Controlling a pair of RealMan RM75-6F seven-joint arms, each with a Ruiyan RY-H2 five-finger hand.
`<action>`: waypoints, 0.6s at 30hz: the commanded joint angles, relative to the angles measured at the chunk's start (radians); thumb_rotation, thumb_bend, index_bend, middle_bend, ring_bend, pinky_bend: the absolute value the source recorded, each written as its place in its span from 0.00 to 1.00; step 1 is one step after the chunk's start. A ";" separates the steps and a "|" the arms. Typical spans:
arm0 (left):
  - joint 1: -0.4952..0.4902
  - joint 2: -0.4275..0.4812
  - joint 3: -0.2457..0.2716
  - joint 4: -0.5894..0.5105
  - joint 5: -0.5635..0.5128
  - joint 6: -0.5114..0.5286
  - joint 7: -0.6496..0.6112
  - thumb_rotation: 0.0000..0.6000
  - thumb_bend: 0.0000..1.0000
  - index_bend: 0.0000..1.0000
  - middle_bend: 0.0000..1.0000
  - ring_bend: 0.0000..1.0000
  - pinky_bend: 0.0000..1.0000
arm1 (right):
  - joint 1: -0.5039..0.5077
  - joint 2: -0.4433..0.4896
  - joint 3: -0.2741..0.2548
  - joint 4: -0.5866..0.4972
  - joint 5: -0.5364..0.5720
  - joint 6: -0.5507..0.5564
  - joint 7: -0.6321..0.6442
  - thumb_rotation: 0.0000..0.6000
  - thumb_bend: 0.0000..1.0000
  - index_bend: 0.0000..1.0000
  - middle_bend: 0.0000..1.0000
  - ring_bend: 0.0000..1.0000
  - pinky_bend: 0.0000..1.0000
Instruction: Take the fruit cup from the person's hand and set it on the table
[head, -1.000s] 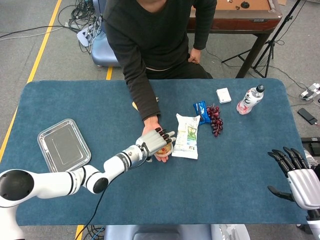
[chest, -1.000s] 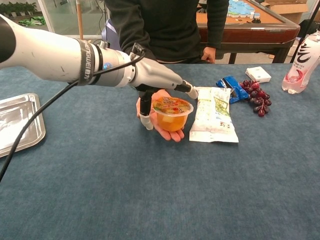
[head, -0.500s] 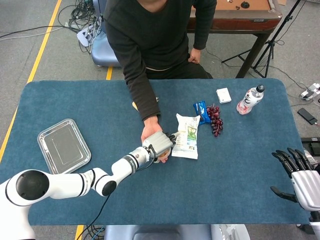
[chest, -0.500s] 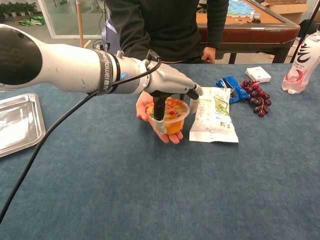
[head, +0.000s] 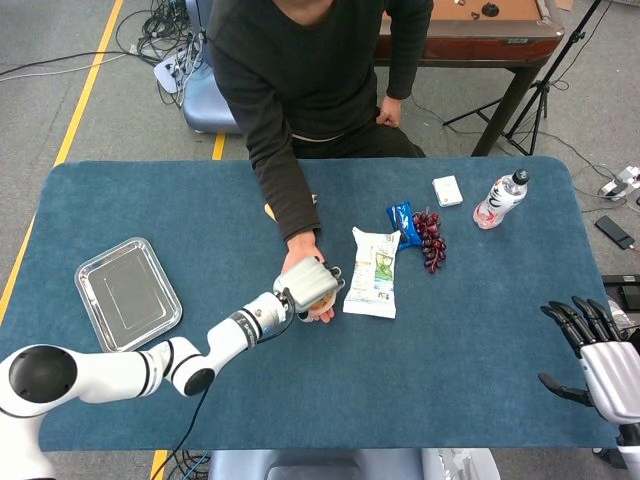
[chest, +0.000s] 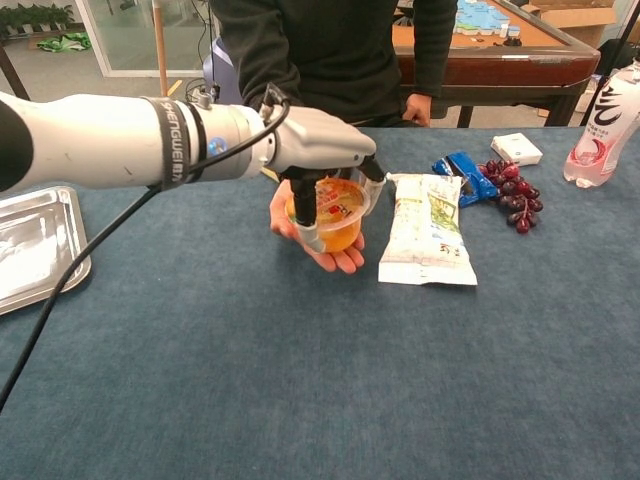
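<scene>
At the far left of the blue table (head: 480, 340) lies a metal tray (head: 128, 292), flat on the cloth. The left arm (chest: 120, 140) reaches from the left side toward the middle of the table. The left hand (chest: 315, 150) is closed over the fruit cup (chest: 335, 215) from above: its thumb comes down the near side of the cup and the other fingers curl behind the rim. The cup is clear, with orange fruit inside, and it is tilted a little. It sits in the person's hand (chest: 325, 255), palm up, which is above the table. So both hands touch the cup, and the cup is not on the table.

Just right of the cup lies a white snack bag (head: 372, 272), flat on the table. Further right there is a blue packet (head: 403, 222), and a bunch of dark grapes (head: 431, 238) touches its right side. Behind the grapes lies a small white box (head: 447, 190). Near the right back corner a bottle (head: 499, 200) with a pink label stands upright.

At the right edge of the head view the right hand (head: 598, 352) is beside the table. Its fingers are spread apart and it holds nothing.
</scene>
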 joint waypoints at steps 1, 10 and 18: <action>0.047 0.054 0.002 -0.047 0.058 0.045 -0.042 1.00 0.12 0.48 0.32 0.46 0.66 | 0.001 0.003 0.001 -0.005 -0.003 0.000 -0.006 1.00 0.11 0.15 0.14 0.00 0.06; 0.156 0.208 0.039 -0.130 0.115 0.112 -0.072 1.00 0.12 0.47 0.32 0.46 0.66 | 0.012 0.001 0.002 -0.012 -0.014 -0.012 -0.012 1.00 0.11 0.15 0.14 0.00 0.06; 0.206 0.198 0.070 -0.068 0.069 0.071 -0.049 1.00 0.12 0.46 0.32 0.46 0.66 | 0.020 0.000 0.003 -0.015 -0.025 -0.017 -0.014 1.00 0.11 0.15 0.14 0.00 0.06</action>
